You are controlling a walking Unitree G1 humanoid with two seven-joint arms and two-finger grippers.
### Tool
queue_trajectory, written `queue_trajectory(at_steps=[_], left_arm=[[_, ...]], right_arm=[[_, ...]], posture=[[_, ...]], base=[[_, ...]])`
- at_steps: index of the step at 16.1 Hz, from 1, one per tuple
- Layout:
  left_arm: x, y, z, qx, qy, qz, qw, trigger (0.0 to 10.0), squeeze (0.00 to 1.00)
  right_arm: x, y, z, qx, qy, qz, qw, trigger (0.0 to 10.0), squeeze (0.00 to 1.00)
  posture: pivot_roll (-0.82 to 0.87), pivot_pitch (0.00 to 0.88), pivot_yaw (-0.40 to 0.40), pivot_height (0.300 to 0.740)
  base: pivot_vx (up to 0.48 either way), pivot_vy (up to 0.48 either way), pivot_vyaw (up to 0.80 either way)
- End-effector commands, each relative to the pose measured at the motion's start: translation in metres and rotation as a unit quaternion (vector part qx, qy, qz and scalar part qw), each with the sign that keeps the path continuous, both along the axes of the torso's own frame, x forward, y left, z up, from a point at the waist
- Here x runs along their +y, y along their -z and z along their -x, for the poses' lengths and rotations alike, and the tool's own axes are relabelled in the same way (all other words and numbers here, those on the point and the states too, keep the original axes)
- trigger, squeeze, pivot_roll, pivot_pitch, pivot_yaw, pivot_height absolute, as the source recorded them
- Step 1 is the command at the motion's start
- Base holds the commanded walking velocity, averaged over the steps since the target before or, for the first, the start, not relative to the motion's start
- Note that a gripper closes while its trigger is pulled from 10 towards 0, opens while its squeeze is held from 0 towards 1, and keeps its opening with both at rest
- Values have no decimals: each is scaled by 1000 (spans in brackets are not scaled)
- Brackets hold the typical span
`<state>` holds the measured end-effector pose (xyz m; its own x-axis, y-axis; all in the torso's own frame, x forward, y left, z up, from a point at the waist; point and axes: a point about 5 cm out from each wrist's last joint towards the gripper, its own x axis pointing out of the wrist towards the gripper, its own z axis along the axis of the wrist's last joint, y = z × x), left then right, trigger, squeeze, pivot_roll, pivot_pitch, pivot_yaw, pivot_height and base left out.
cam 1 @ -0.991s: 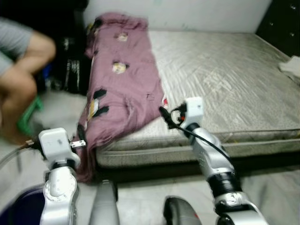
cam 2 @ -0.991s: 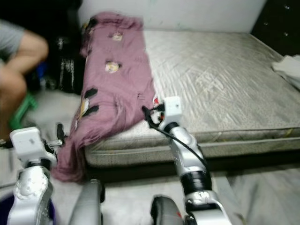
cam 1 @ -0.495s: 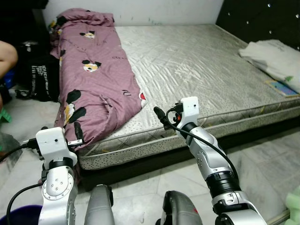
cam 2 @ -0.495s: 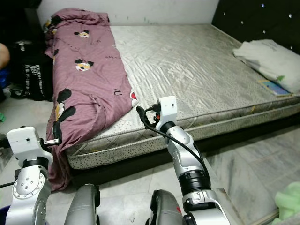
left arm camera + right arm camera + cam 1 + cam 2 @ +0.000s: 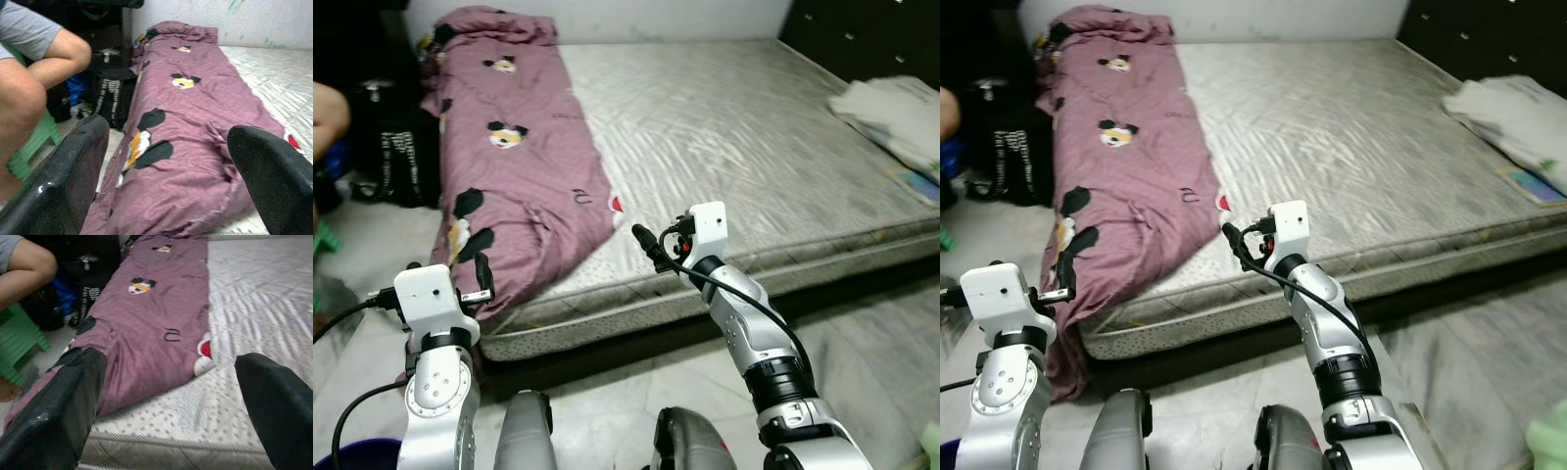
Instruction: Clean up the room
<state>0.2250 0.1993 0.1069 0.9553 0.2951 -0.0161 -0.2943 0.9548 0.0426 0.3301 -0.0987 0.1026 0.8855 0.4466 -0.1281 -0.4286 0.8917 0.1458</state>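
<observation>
A mauve blanket [image 5: 519, 166] printed with cartoon mice lies along the left side of a bare grey mattress [image 5: 734, 127]. It hangs over the mattress's front left corner toward the floor. My left gripper [image 5: 166, 129] is open, held in the air in front of the blanket's hanging end, with one finger [image 5: 481, 278] seen from the head. My right gripper [image 5: 168, 357] is open too. It hovers over the mattress's front edge beside the blanket's lower corner, finger [image 5: 644, 241] pointing at it. Neither gripper holds anything.
White folded bedding [image 5: 891, 108] and a booklet [image 5: 918, 186] lie on the mattress's right side. A black bag [image 5: 396, 147] stands on the floor left of the bed. A person's knee [image 5: 328, 103] and a green stool [image 5: 29, 142] are there too. A blue tub [image 5: 352, 458] is by my left leg.
The camera swung right, so the person's leg slid mostly off the left edge, then eased back left. The picture went from blurred to sharp. Both arms keep the same pose.
</observation>
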Motion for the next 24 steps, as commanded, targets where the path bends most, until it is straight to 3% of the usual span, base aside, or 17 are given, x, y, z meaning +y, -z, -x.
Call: queue_trajectory(at_steps=[1,16,22,24], left_arm=[[0,-4,-1,-7,5,-1,1000,10000,0],[0,-2,-2,2,8,2,1000,10000,0],[-7,-17,-16,-32,26,25,999,10000,0],[0,-14,-14,-24,2,6,1000,10000,0]], right_arm=[[1,-7,-3,-11,-6,0,1000,10000,0],[0,-5,-5,-1,5,-2,1000,10000,0],[-1,-7,-10,-8,10,2,1000,10000,0],[0,-3,-8,-3,1,10,1000,10000,0]], posture=[[-31,0,-80,647],[-29,0,-76,647],[-21,0,-81,647],[-9,0,-92,642]], base=[[315,0,550],[318,0,52],[0,0,0],[0,0,0]])
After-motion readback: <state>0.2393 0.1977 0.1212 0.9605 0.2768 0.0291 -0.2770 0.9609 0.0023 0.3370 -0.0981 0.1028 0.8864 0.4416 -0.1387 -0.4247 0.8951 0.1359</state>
